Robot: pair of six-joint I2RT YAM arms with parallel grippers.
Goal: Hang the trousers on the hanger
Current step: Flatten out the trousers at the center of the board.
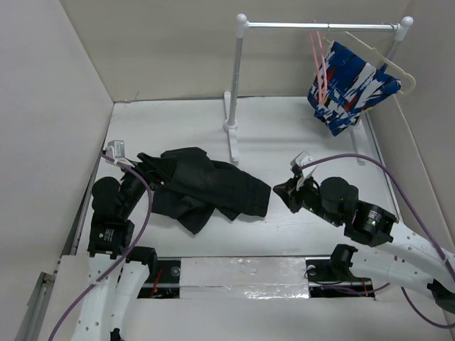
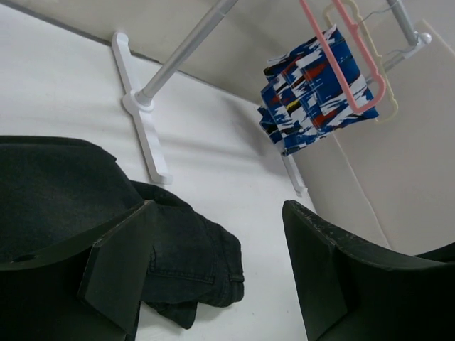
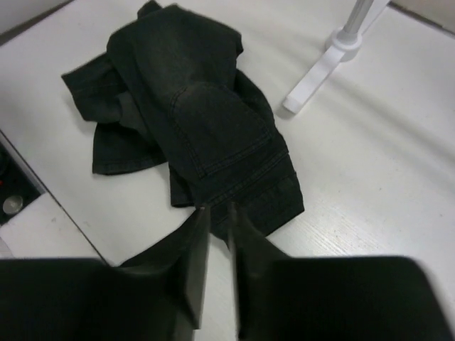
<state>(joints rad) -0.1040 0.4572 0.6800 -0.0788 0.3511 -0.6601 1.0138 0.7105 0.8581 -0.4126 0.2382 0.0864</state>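
1. Top view: the trousers (image 1: 206, 188) lie crumpled on the table (image 1: 178, 121), centre-left of frame. The hanger (image 1: 321, 67) hangs on the rail (image 1: 320, 26) at upper right, right beside a patterned garment (image 1: 352, 85). My left gripper (image 1: 142, 167) sits at the trousers' left edge. My right gripper (image 1: 284, 190) is just beside their right edge.
2. Left wrist: my jaws stand wide apart with nothing gripped. The trousers (image 2: 57, 192) fill the lower left, and a fold of them shows in the gap between my fingers (image 2: 117, 270). I can't tell if the left finger touches cloth. The hanger (image 2: 341, 57) is at upper right on the rail, overlapping the garment (image 2: 313, 92) in frame.
3. Right wrist: my fingers (image 3: 195, 249) are almost together, leaving only a thin slit, and I see nothing pinched. The trousers (image 3: 192, 114) run from centre to upper left. My tips overlap their near edge in frame; I can't tell if they touch. The rack foot (image 3: 320, 78) is at upper right, on the table.
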